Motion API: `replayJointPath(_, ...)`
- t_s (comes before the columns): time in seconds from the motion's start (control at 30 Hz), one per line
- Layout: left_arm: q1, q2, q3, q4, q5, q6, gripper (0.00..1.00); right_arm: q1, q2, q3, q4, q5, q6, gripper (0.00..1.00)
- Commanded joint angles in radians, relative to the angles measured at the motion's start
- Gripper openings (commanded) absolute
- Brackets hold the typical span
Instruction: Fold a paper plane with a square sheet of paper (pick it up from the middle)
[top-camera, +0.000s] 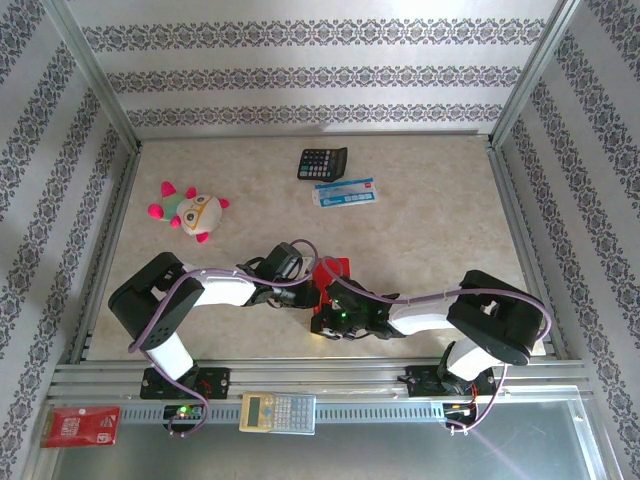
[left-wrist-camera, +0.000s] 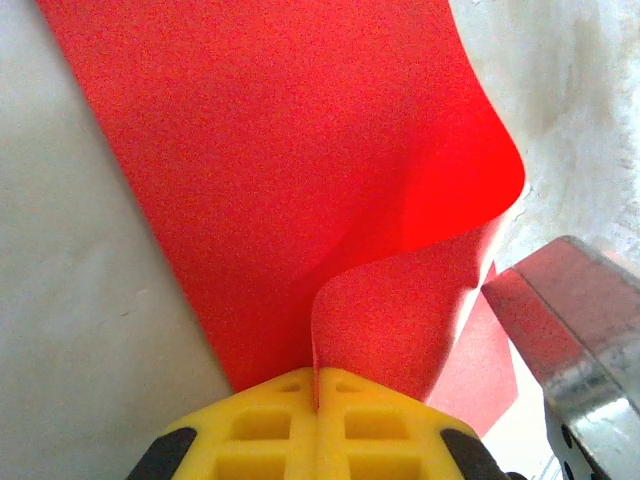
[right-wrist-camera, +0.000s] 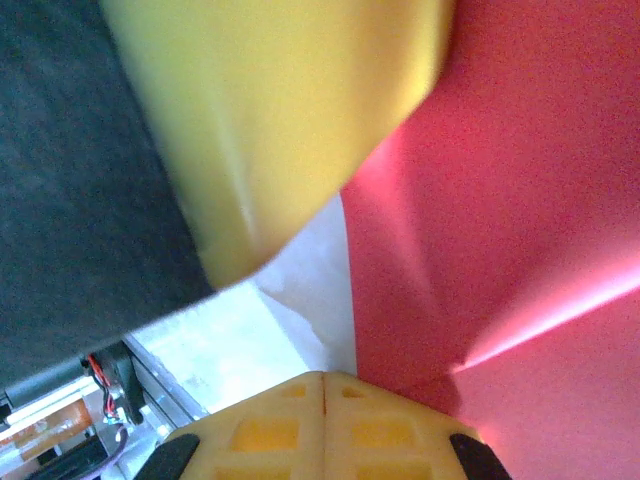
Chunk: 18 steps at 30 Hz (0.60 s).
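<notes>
left gripper clamped tight on a curled bit of the red sheet, rest lying flat ahead of it; right gripper closed too, sheet right beside it, can't tell if it's pinching it tbh

You have open table at right; plush toy left, black calculator and card far middle, paper near centre.

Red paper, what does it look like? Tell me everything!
The square sheet of paper is thin, bright red, plain and unmarked. It lies mostly flat on the pale table, with one edge curled up. The left end effector is shut, pinching that curl. The right end effector is shut right beside it; whether it grips is unclear.
</notes>
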<state>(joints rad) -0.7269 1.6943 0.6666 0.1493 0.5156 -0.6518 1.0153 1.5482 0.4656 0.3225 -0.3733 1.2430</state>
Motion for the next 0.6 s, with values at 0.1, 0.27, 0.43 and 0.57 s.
replayJointPath(0.1,-0.023,0.113,-0.055,-0.195,-0.166,0.025,0.0,-0.047,-0.084,-0.004,-0.071,-0.019,-0.029,0.02)
replayJointPath(0.27,-0.023,0.114,-0.054,-0.192,-0.166,0.024,0.0,-0.098,-0.138,0.002,-0.093,0.0,-0.054,0.02)
replayJointPath(0.43,-0.023,0.113,-0.053,-0.192,-0.164,0.023,0.0,-0.119,-0.118,0.016,-0.097,-0.001,-0.074,0.02)
replayJointPath(0.57,-0.023,0.112,-0.047,-0.198,-0.163,0.023,0.0,-0.128,-0.091,0.03,-0.095,-0.004,-0.091,0.02)
